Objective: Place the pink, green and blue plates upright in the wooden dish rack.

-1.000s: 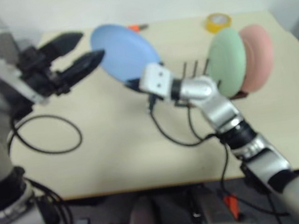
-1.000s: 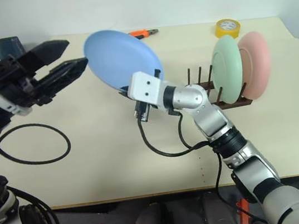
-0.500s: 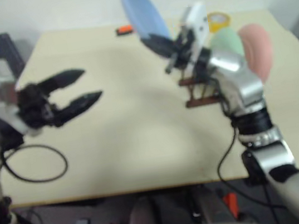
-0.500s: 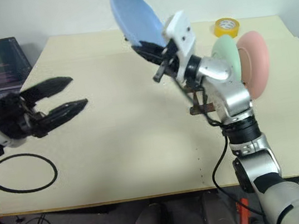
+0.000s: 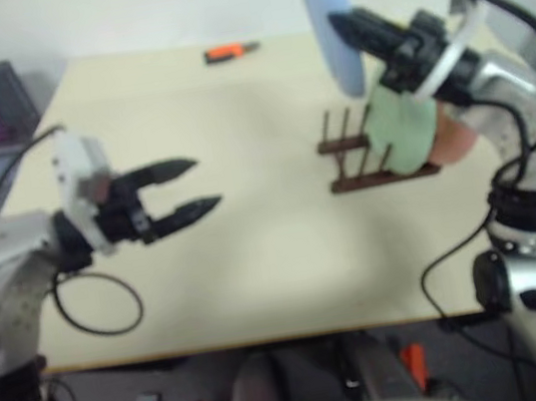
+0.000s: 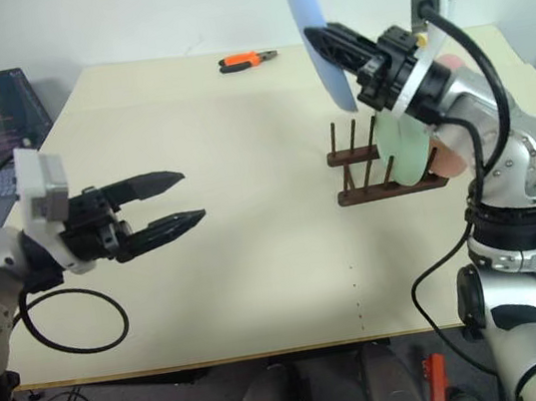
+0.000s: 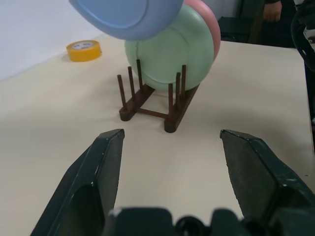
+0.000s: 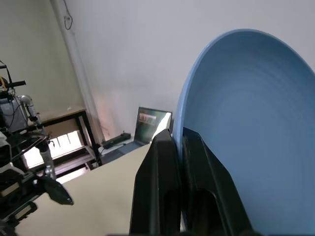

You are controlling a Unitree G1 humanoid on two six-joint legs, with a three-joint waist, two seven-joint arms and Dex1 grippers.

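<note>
Left gripper (image 6: 182,198): hovering near-left over the table, fingers spread, holding nothing.
Dark wooden peg rack (image 6: 366,178): standing mid-right, mint green round plastic plate (image 6: 404,152) upright inside.
Right gripper (image 6: 330,42): clamping the light blue round plastic plate (image 6: 312,33) by its rim, above the rack.
Handling: seeming light, stiff, slippery; rim-pinching suits.

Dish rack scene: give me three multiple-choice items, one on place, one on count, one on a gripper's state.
1. Where is the blue plate?
A. Flat on the table
B. Held up above the wooden dish rack
C. Slotted in the rack

2. How many plates stand in the rack?
A. None
B. Two
C. Three

3. The left gripper is:
A. Open, holding nothing
B. Shut on a plate
C. Shut on a cable

Key: 1 B, the right gripper clamps its edge in the air; 2 B, the green plate and pink plate; 3 A, its fingers stand apart over bare table.
</note>
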